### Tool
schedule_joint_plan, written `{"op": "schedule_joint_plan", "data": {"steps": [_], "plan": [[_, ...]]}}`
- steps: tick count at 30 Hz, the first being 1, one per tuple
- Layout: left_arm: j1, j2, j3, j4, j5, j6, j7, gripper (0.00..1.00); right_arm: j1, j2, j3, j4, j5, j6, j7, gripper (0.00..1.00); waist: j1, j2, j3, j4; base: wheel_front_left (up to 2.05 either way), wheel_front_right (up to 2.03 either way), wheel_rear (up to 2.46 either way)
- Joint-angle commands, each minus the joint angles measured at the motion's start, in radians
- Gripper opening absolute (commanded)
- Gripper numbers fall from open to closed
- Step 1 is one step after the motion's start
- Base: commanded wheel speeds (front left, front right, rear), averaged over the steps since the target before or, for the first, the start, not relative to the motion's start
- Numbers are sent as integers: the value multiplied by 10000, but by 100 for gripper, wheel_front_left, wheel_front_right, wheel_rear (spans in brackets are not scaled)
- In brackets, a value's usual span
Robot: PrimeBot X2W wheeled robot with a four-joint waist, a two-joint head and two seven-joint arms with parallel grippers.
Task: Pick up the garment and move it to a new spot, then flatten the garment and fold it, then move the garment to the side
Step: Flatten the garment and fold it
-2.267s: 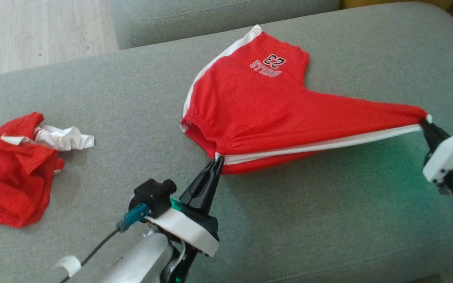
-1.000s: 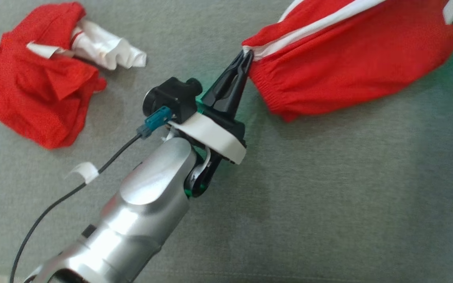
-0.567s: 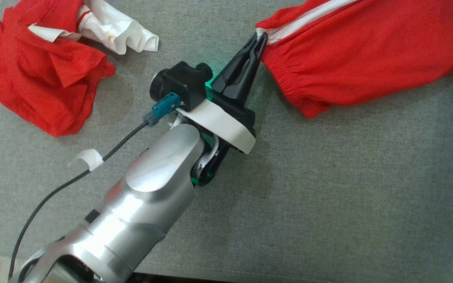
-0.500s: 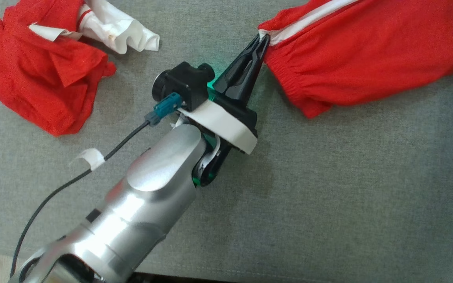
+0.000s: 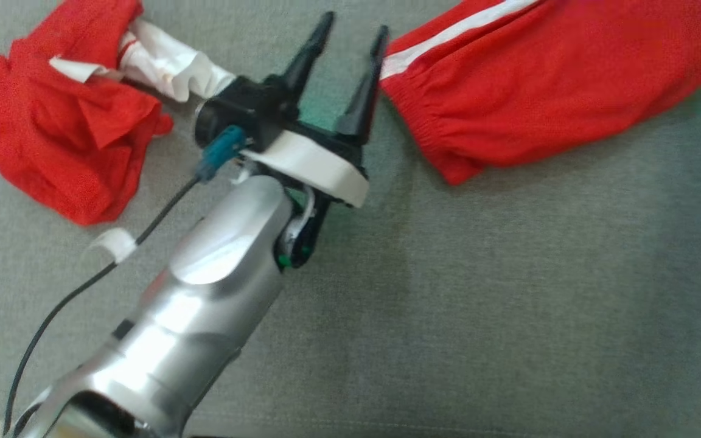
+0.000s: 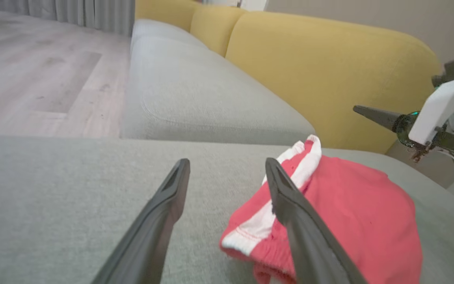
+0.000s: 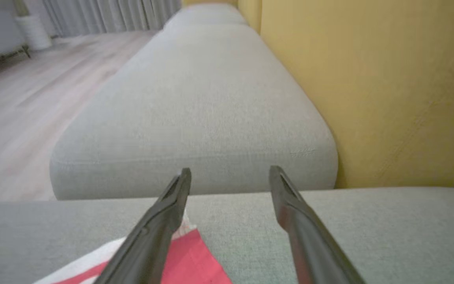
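Observation:
The garment (image 5: 539,79), red shorts with a white side stripe, lies on the grey sofa cushion (image 5: 509,304) at the upper right of the head view. My left gripper (image 5: 353,27) stands open just left of its waistband corner, the right finger beside the white stripe, nothing held. In the left wrist view the garment (image 6: 349,209) lies right of my open left gripper (image 6: 227,163), partly behind the right finger. My right gripper (image 7: 231,173) is open above the cushion, with a garment corner (image 7: 195,256) under its left finger. Its dark finger (image 6: 376,115) hovers past the garment's far end.
A second crumpled red and white garment (image 5: 64,128) lies left of my left arm. A yellow sofa back (image 6: 329,71) rises behind the cushion, and another grey cushion (image 7: 203,110) adjoins it. Wooden floor (image 6: 34,79) lies beyond the edge.
Both grippers have opened and let go of the garment. The left gripper has drawn slightly left, off the waistband corner. The garment now rests slack on the cushion.

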Motion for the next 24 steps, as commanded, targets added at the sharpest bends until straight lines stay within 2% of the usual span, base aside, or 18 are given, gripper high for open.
{"op": "schedule_joint_plan", "data": {"steps": [1, 6, 7, 9, 16, 19, 20, 24], "plan": [[163, 353, 538, -416, 232, 104, -90, 100, 96, 297, 118, -215, 142, 65, -376, 100, 0, 0, -466, -333, 0, 0, 0], [751, 853, 1647, -1360, 1072, 506, -91, 100, 659, 917, 601, -421, 953, 65, -1260, 100, 0, 0, -1267, -859, 0, 0, 0], [1058, 1127, 2104, -1954, 1716, 800, -92, 100, 977, 1208, 920, -811, 1421, 65, -1429, 100, 0, 0, -1561, -1094, 0, 0, 0], [1508, 1267, 2525, -2470, 2095, 993, -92, 100, 1425, 1411, 1205, -1454, 1979, 65, -1510, 100, 0, 0, -1824, -1289, 0, 0, 0], [3082, 1620, 3462, -3650, 3000, 1233, -92, 100, 4462, 1922, 2018, -5367, 3373, 65, -1543, 100, 0, 0, -2676, -1800, 0, 0, 0], [3830, 1674, 3835, -3986, 3359, 1372, -92, 100, 5947, 2133, 2422, -6726, 3459, 65, -1544, 100, 0, 0, -3014, -2024, 0, 0, 0], [3830, 1674, 3835, -3986, 3359, 1372, -92, 100, 5947, 2133, 2422, -6726, 3459, 65, -1544, 100, 0, 0, -3014, -2024, 0, 0, 0], [5004, 1476, 4273, -4338, 3624, 1472, -93, 100, 7692, 2322, 2773, -7898, 3202, 65, -1545, 100, 0, 0, -3310, -2218, 0, 0, 0]]}}
